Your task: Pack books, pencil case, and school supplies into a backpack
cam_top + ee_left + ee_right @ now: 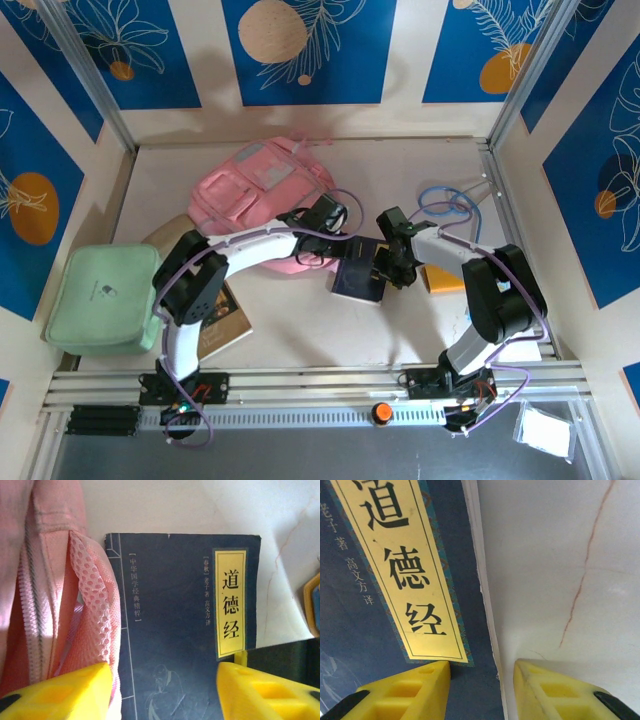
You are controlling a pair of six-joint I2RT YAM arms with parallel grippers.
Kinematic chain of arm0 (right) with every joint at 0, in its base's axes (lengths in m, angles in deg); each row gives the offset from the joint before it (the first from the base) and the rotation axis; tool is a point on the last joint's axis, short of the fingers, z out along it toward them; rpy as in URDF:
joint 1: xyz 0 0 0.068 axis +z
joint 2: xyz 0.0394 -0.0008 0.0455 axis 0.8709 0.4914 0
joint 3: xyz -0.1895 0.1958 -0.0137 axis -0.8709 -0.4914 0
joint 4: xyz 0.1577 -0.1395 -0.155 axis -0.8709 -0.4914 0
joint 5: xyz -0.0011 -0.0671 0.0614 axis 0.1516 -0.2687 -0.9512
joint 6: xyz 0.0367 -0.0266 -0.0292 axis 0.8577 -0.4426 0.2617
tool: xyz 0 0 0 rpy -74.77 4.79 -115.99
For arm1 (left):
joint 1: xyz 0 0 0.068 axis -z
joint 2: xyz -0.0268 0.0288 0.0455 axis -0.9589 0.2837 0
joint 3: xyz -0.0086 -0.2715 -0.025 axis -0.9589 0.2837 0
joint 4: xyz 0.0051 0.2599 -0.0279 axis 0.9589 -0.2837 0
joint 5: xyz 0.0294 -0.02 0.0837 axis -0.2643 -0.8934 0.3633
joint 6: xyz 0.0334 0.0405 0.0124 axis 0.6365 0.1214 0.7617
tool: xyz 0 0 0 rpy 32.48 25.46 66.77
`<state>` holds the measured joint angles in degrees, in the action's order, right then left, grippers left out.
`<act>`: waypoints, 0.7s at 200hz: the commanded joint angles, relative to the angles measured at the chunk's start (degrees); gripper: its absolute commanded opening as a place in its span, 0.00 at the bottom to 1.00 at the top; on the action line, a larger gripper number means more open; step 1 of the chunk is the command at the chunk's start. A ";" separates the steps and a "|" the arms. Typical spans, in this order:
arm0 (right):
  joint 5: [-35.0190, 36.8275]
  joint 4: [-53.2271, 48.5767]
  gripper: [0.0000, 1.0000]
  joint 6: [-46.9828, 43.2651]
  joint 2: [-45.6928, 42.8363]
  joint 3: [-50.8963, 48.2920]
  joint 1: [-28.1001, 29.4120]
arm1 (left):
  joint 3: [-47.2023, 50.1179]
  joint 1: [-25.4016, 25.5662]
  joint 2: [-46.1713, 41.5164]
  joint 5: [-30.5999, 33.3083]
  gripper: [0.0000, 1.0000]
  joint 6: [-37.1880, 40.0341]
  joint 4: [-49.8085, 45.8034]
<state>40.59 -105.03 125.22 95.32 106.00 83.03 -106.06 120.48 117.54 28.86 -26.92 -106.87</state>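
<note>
The pink backpack (255, 190) lies at the back middle of the table; its zip and mesh edge (45, 595) show on the left of the left wrist view. A dark navy book (358, 283) with a yellow title label lies flat just right of it. My left gripper (162, 690) hovers open over that book (175, 630), one finger above the backpack's mesh, the other above the cover. My right gripper (482, 667) is open astride the book's right edge (350, 630), one finger over the cover, one over the table. In the top view both grippers (340, 250) (390, 265) meet at the book.
A mint green pouch (105, 298) sits at the left. A brown book (228, 318) lies under the left arm, with a tan item (172, 232), perhaps the pencil case, behind it. An orange-yellow book (440, 281) lies by the right arm. Walls close in on three sides.
</note>
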 commanded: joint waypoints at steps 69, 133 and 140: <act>-0.35 -0.06 0.39 -0.18 1.24 -0.56 -0.62 | 4.09 -5.29 1.23 7.54 0.62 1.35 -6.41; -0.46 0.22 0.38 -0.02 0.96 -0.88 -0.66 | 6.10 -8.17 -6.90 4.75 0.63 1.08 -8.12; -0.37 0.14 0.38 0.00 0.91 -0.88 -0.66 | 5.94 -7.49 -8.84 3.33 0.63 0.60 -8.44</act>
<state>39.89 -104.81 125.05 95.38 105.97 82.66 -100.86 112.59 114.26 33.36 -26.11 -110.28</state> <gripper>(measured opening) 0.383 0.626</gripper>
